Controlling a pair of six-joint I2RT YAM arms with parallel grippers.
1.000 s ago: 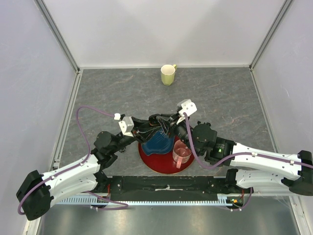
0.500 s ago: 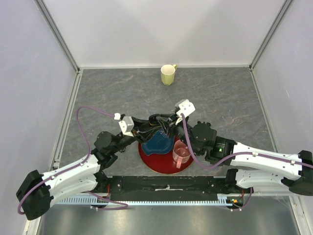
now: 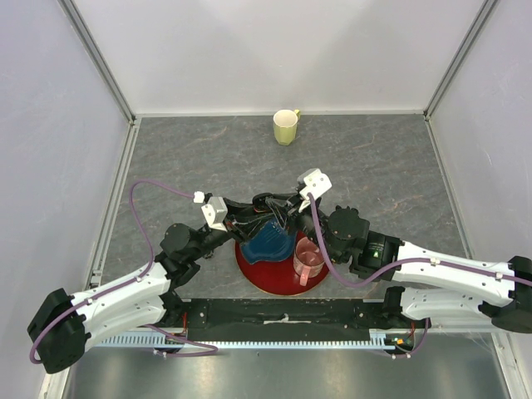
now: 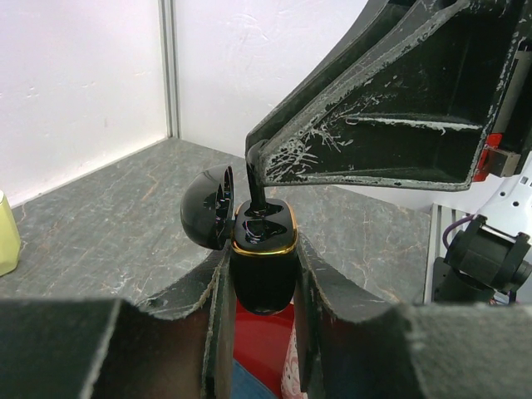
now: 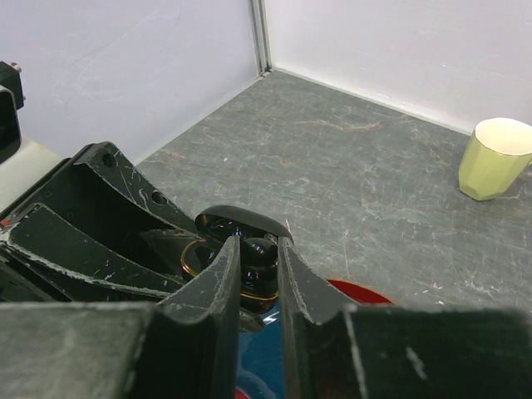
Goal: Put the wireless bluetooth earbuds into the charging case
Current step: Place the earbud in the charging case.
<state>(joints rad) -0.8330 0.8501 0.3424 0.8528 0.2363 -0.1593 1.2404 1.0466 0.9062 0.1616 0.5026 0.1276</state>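
Observation:
My left gripper (image 4: 262, 264) is shut on the black charging case (image 4: 264, 278), held upright above the red plate. The case has a gold rim and its lid (image 4: 206, 218) is swung open to the left. My right gripper (image 5: 258, 247) is shut on one small glossy black earbud (image 5: 260, 252), right over the open case (image 5: 237, 223). In the left wrist view the right fingertips (image 4: 268, 158) press a thin black piece (image 4: 258, 193) down into the case's top. In the top view both grippers (image 3: 276, 211) meet above the plate. The other earbuds are out of view.
A red plate (image 3: 258, 273) lies between the arm bases, with a blue object (image 3: 270, 239) on it and a pink translucent cup (image 3: 309, 260) at its right. A pale yellow-green cup (image 3: 286, 126) stands near the back wall. Walls enclose the grey table.
My right wrist has shifted slightly left toward the case. The left arm holds still.

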